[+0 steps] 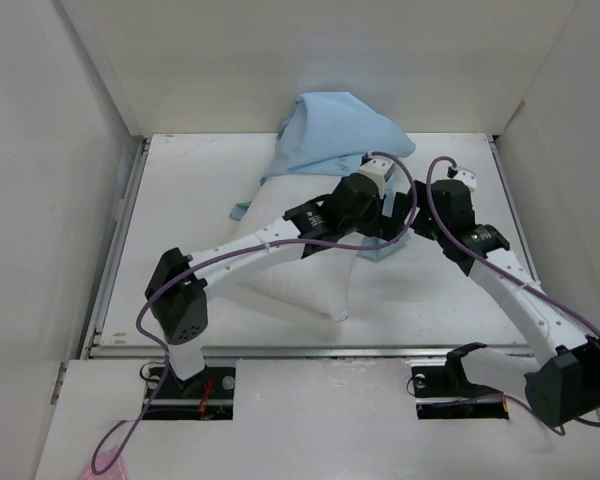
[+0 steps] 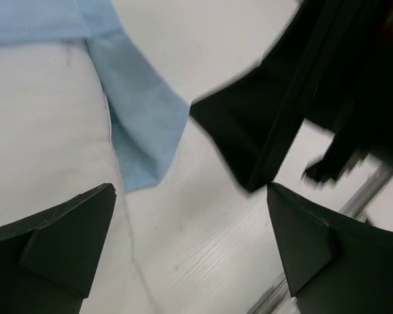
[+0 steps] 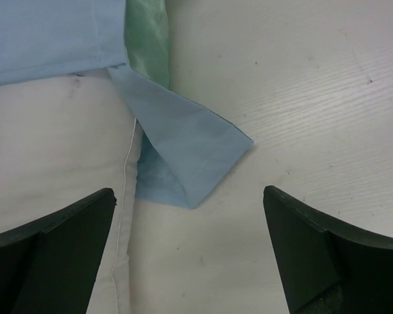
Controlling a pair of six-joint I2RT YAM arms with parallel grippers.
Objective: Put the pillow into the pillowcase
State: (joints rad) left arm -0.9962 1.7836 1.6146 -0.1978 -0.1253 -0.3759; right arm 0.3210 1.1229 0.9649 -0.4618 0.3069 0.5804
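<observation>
The white pillow [image 1: 298, 285] lies on the table's middle, partly under my left arm. The light blue pillowcase [image 1: 335, 135] is bunched at the back, and one corner [image 1: 380, 250] reaches down onto the table beside the pillow's right edge. Both grippers hover close together above that corner. My left gripper [image 2: 191, 216] is open over bare table, with the pillow [image 2: 46, 131] and the blue corner [image 2: 144, 124] to its left. My right gripper [image 3: 190, 209] is open too, just below the folded blue corner [image 3: 187, 154] and beside the pillow's seam [image 3: 52, 150]. Mint-green satin [image 3: 147, 39] shows at a fold.
White walls enclose the table [image 1: 190, 200] on the left, back and right. A metal rail [image 1: 310, 350] runs along the near edge. In the left wrist view the right arm's black body [image 2: 301, 91] crowds the upper right.
</observation>
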